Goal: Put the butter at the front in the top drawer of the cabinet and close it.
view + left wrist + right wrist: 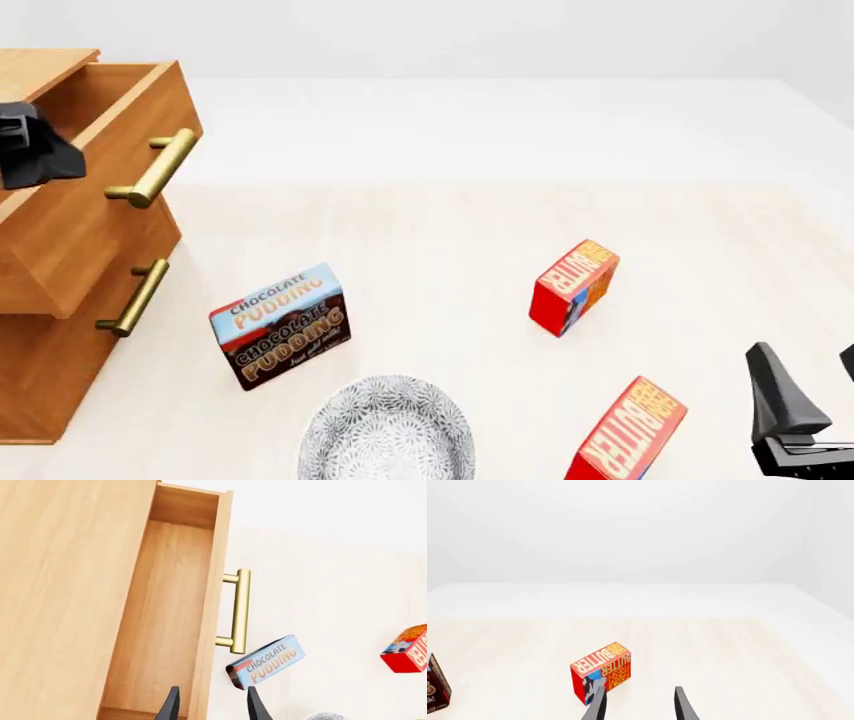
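Two butter cartons stand on the table. The front butter point(627, 435) is near the table's front edge, just left of my right gripper point(814, 385), which is open and empty. The other butter point(574, 285) stands farther back; it appears to be the one ahead of the right gripper's open fingers in the right wrist view point(602, 677). The cabinet point(54, 300) is at the left with its top drawer point(94, 200) pulled out. My left gripper point(30, 150) hovers over the drawer, open and empty point(212, 706). The drawer's inside point(167, 605) holds nothing.
A Chocolate Pudding box point(280, 325) stands in front of the cabinet and shows in the left wrist view point(267, 661). A grey patterned plate point(387, 435) lies at the front middle. The lower drawer's handle point(134, 297) shows it shut.
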{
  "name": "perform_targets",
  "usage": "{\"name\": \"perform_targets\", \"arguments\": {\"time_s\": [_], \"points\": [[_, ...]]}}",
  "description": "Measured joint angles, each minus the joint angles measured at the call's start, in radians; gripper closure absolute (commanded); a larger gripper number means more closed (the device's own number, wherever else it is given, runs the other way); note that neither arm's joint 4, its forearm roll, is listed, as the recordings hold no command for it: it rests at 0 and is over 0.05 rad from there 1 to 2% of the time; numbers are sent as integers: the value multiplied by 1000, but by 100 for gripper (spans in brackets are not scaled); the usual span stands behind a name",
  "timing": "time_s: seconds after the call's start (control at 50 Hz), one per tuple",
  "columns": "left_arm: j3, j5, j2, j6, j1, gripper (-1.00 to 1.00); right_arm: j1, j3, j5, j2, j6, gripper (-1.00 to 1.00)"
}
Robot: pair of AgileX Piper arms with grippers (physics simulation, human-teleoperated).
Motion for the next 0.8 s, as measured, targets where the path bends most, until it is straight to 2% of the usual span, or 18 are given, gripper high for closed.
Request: {"name": "perform_targets", "arguments": {"time_s": [0.8], "points": [[24,-47,52,-29,-85,-100,0,0,0,0,0,-100]]}}
